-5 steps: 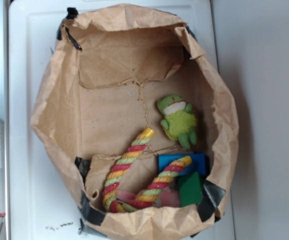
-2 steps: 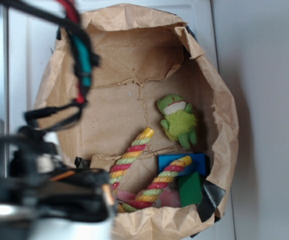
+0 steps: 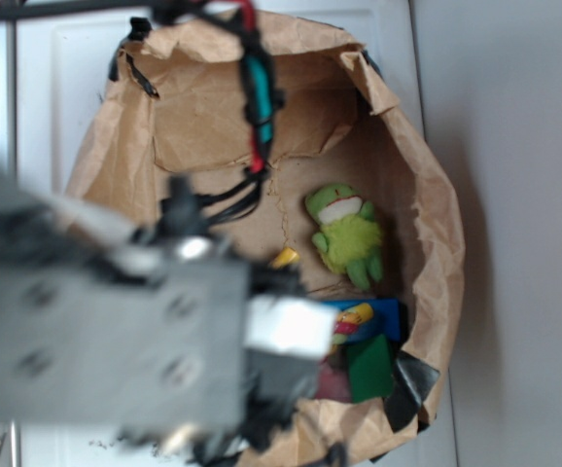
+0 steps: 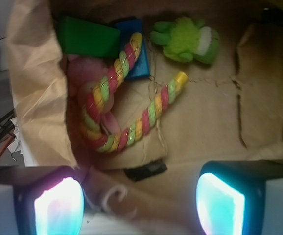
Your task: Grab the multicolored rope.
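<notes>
The multicolored rope (image 4: 124,107) is lying bent into a U on the floor of the brown paper bag (image 4: 34,93), seen in the wrist view. One arm is running up toward 1 o'clock to a yellow end near the green frog plush (image 4: 185,41); the other arm is running up toward 12 o'clock and resting across the blue block (image 4: 140,54). The green block (image 4: 87,36) is sitting at 11 o'clock, just beside the blue one. A pink item (image 4: 82,78) is lying under the rope's bend.

The gripper (image 4: 139,203) is hanging over the bag's near edge at 6 o'clock with its two lit pads (image 4: 220,205) spread wide, nothing between them, well apart from the rope.

In the exterior view the blurred arm (image 3: 116,341) is covering the lower left of the bag (image 3: 437,243), hiding most of the rope (image 3: 356,315); only short yellow and red pieces are showing beside the frog (image 3: 344,233) and the blocks.
</notes>
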Robot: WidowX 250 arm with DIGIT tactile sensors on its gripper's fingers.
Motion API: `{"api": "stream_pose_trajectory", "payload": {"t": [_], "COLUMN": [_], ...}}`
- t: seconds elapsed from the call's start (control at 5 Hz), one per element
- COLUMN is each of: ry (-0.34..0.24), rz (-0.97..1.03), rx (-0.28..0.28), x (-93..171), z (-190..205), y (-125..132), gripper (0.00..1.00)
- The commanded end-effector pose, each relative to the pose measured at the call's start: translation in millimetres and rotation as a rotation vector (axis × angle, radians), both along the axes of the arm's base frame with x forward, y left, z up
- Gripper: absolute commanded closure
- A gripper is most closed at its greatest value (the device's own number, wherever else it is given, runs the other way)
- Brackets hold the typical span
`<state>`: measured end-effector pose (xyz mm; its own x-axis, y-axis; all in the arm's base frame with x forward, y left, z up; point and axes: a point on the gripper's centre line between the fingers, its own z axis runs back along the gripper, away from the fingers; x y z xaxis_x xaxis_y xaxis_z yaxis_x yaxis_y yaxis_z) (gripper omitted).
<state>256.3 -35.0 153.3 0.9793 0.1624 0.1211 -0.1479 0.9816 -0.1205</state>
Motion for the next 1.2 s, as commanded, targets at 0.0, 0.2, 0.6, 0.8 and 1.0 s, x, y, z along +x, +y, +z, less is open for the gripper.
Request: {"api": "stream_pose_trajectory", "payload": {"t": [0.0, 0.2, 0.6, 0.8, 1.0], "ry": [-0.069, -0.053, 0.02, 0.035, 0.06], "rz": [0.099, 0.106, 0.195, 0.23, 0.352], "rx": [-0.061, -0.001, 0.069, -0.022, -0.148], "x": [45, 52, 30, 23, 20], "z": [39, 15, -40, -54, -51], "y": [28, 18, 18, 5, -1], "gripper": [0.0, 0.0, 0.0, 0.0, 0.0]}}
